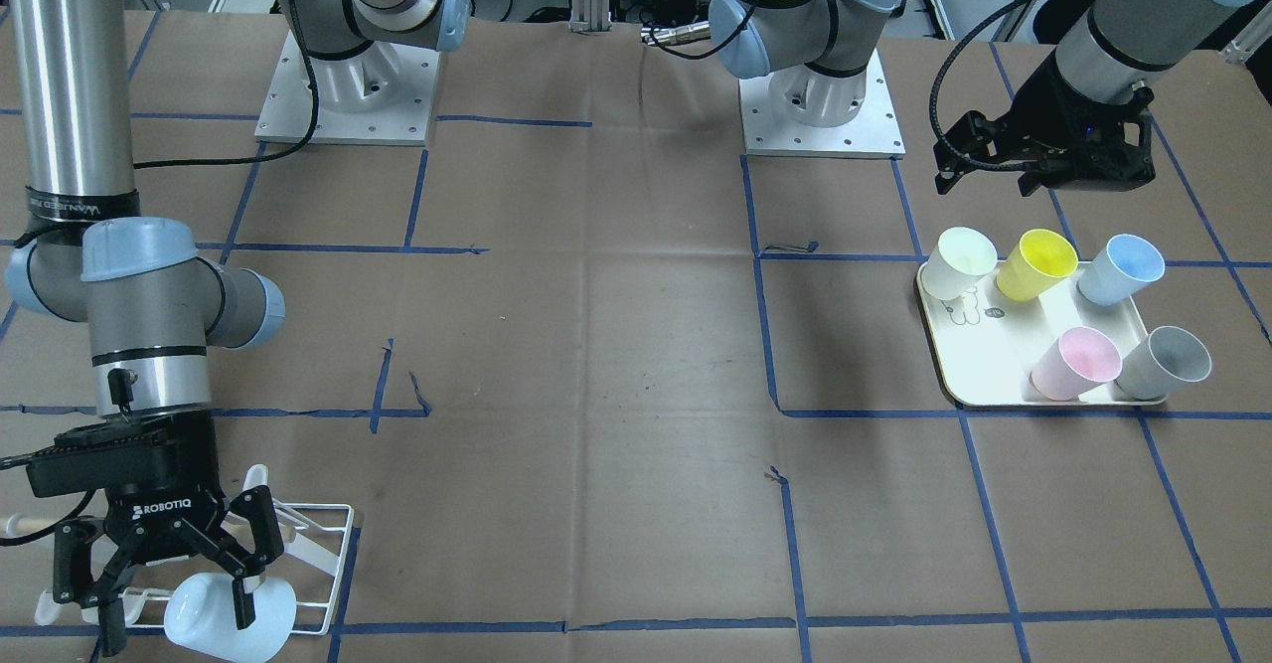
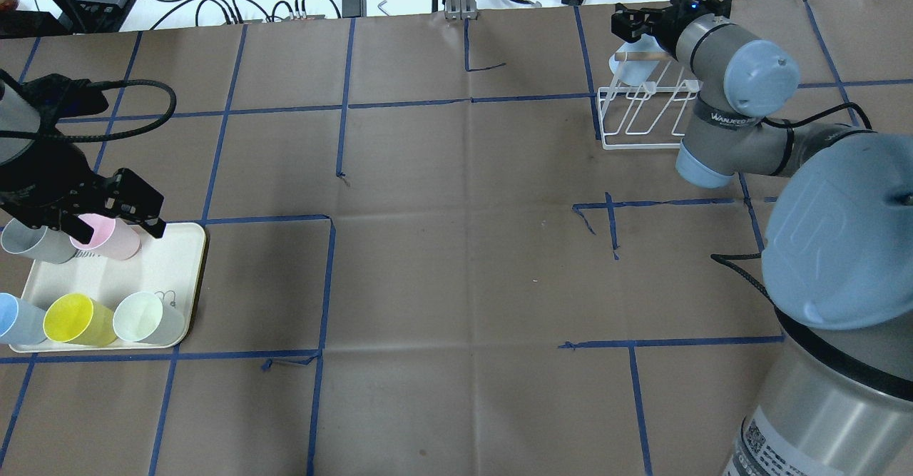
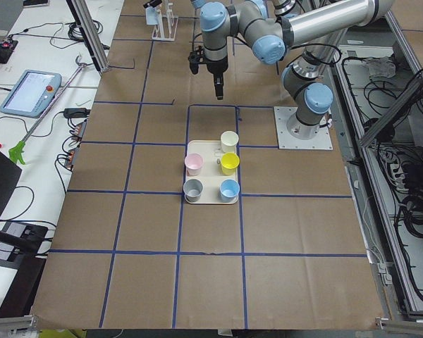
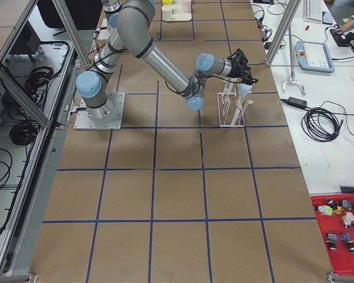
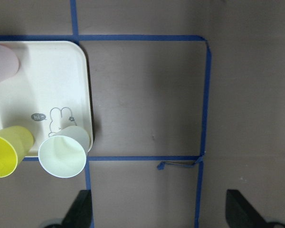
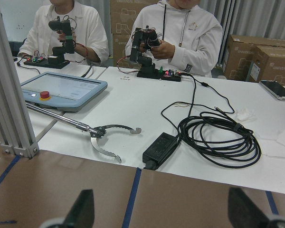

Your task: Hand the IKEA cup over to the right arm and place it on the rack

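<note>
A pale blue cup [image 1: 227, 625] lies tilted on the far end of the white wire rack [image 1: 320, 544], under its wooden dowel; it also shows in the overhead view [image 2: 635, 69]. My right gripper [image 1: 177, 598] hovers just over that cup, open, and the right wrist view shows nothing between its fingertips [image 6: 83, 211]. My left gripper [image 2: 118, 225] is open and empty, hanging beside the cream tray [image 2: 175, 262] near a whitish cup [image 2: 114, 240]. Its fingertips [image 5: 83, 211] stand wide apart over bare paper next to the tray.
The tray [image 1: 979, 365] holds several upright cups: whitish [image 1: 959, 260], yellow [image 1: 1035, 263], blue [image 1: 1120, 268], pink [image 1: 1075, 363], grey [image 1: 1163, 362]. Brown paper with blue tape lines covers the table. Beyond its far edge are cables, a pendant and seated operators [image 6: 173, 35].
</note>
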Robot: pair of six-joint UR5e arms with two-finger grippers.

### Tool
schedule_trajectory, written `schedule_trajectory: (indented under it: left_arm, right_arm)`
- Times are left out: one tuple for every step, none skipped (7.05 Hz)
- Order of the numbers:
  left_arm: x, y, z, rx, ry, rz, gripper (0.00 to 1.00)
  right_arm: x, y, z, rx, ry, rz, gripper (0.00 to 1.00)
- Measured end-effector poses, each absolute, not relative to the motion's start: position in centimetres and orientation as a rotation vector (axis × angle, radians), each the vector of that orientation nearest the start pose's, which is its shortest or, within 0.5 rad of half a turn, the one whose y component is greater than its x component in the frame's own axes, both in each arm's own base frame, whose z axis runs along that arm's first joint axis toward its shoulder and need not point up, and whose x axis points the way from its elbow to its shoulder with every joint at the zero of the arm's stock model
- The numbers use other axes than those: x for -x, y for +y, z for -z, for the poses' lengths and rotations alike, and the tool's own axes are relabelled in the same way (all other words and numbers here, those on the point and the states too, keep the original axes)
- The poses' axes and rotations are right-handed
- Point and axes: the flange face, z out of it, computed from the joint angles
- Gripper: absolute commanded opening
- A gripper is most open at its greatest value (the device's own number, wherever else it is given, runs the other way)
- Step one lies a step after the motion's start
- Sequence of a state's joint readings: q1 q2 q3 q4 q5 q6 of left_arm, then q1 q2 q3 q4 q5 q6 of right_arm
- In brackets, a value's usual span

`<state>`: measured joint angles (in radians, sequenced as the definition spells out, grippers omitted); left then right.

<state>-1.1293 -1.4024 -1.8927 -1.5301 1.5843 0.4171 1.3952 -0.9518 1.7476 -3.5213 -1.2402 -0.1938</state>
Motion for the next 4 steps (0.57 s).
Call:
schedule_trajectory:
  left_arm:
    - [-6.9,-41.0,-39.5,0.021,3.171,-0.148,0.97]
    - [-8.0,-40.0,-37.9,0.004,3.169,-0.129,0.97]
    - [-8.7,-39.2,-36.3,-0.006,3.167,-0.114,0.97]
    - [-9.0,-38.5,-34.5,-0.013,3.166,-0.105,0.97]
  right_arm:
    - [-5.7,-66.3,-30.6,0.295,2.5,1.74,0.99]
    - [-7.1,-65.7,-32.8,0.237,2.444,1.748,0.99]
    - [-8.7,-64.7,-34.6,0.117,2.37,1.712,0.99]
    - [-10.8,-63.3,-36.0,-0.034,2.282,1.633,0.99]
